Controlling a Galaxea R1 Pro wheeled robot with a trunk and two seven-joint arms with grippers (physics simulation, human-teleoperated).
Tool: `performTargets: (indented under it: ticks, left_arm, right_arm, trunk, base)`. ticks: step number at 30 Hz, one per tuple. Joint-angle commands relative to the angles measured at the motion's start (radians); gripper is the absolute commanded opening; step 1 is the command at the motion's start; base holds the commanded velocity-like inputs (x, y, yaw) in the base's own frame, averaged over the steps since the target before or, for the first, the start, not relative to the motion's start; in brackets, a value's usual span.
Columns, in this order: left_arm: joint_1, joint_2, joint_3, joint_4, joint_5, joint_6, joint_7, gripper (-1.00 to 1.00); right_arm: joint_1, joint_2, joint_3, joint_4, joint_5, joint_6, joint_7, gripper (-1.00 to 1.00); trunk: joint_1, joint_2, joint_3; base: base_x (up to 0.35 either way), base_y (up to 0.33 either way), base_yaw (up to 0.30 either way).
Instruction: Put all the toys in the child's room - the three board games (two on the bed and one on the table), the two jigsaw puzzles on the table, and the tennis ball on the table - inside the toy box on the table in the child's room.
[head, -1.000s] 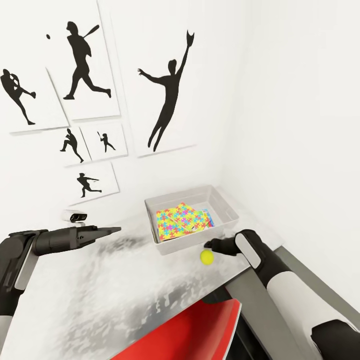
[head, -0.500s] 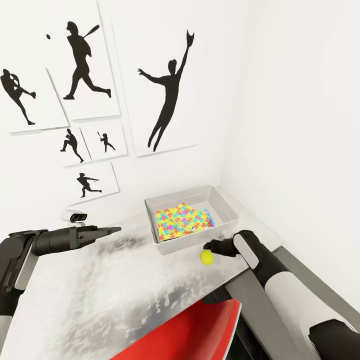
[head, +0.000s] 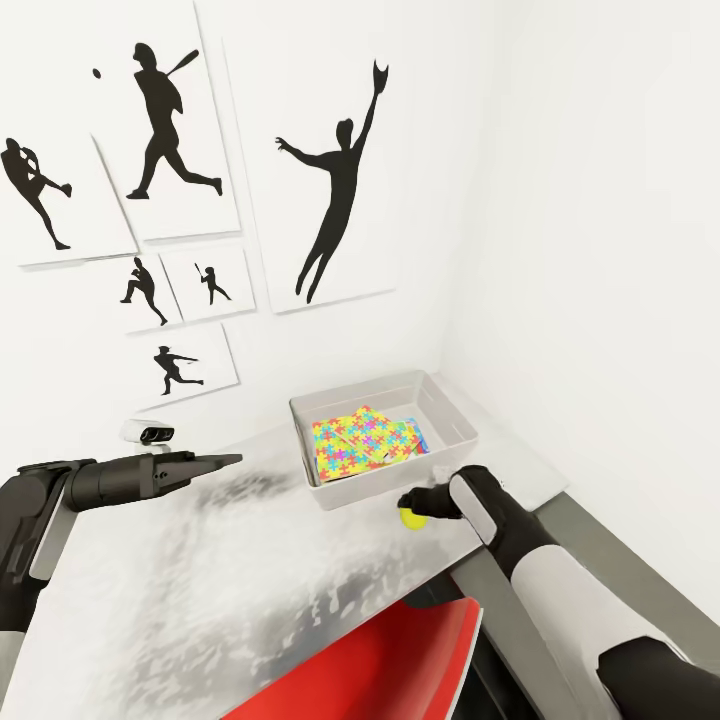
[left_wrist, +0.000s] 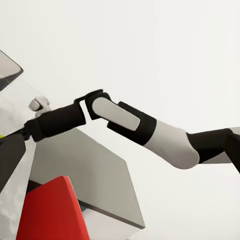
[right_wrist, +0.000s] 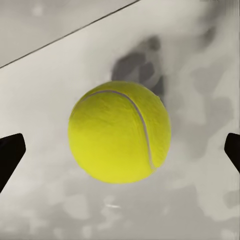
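Your right claw (head: 412, 503) hangs spread wide over the fuzzy yellow tennis ball (right_wrist: 120, 131), which rests on the mottled grey surface (head: 250, 560) at the light-grey toy box's (head: 455, 412) six o'clock; light, springy, apt to roll, so pinch its widest middle.

tennis ball (head: 410, 518) half hidden under right end effector (head: 412, 504), red chair (head: 380, 660) cropped

Tennis ball (right_wrist: 119, 132) was bright yellow with a pale seam. Toy box (head: 455, 412) light grey; jigsaw puzzles (head: 358, 442) inside patterned yellow, blue, red, green. Table (head: 200, 560) pale grey-white, mottled. Wall prints (head: 335, 165) white with black baseball silhouettes. Chair (head: 380, 660) at 6 o'clock red.
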Motion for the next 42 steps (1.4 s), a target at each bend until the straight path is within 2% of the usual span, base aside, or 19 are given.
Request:
performTargets:
  ticks: [1, 3, 9, 31, 42]
  left_arm:
    - [-0.001, 0.000, 0.000, 0.000, 0.000, 0.011, -0.004, 1.00]
    - [-0.001, 0.000, 0.000, 0.000, 0.000, 0.011, -0.004, 1.00]
    - [-0.001, 0.000, 0.000, 0.000, 0.000, 0.011, -0.004, 1.00]
    - [-0.001, 0.000, 0.000, 0.000, 0.000, 0.011, -0.004, 1.00]
    - [-0.001, 0.000, 0.000, -0.001, 0.000, 0.011, -0.004, 1.00]
  right_arm:
    - [-0.001, 0.004, 0.002, -0.001, 0.004, 0.002, -0.010, 1.00]
    - [-0.001, 0.013, 0.001, 0.000, 0.034, 0.002, -0.010, 1.00]
    - [-0.001, 0.021, -0.001, 0.001, 0.064, 0.002, -0.009, 1.00]
    - [-0.001, 0.021, 0.002, -0.002, 0.073, -0.006, -0.009, 1.00]
    - [-0.001, 0.023, 0.002, -0.008, 0.073, -0.007, -0.009, 1.00]
  trunk:
    - [0.001, -0.002, -0.002]
    - [0.001, -0.002, -0.002]
    - [0.001, -0.002, -0.002]
    - [0.001, -0.002, -0.003]
    - [0.001, -0.002, -0.017]
  base:
    - [0.000, 0.000, 0.000]
    - [0.000, 0.000, 0.000]
    - [0.000, 0.000, 0.000]
    - [0.000, 0.000, 0.000]
    - [0.000, 0.000, 0.000]
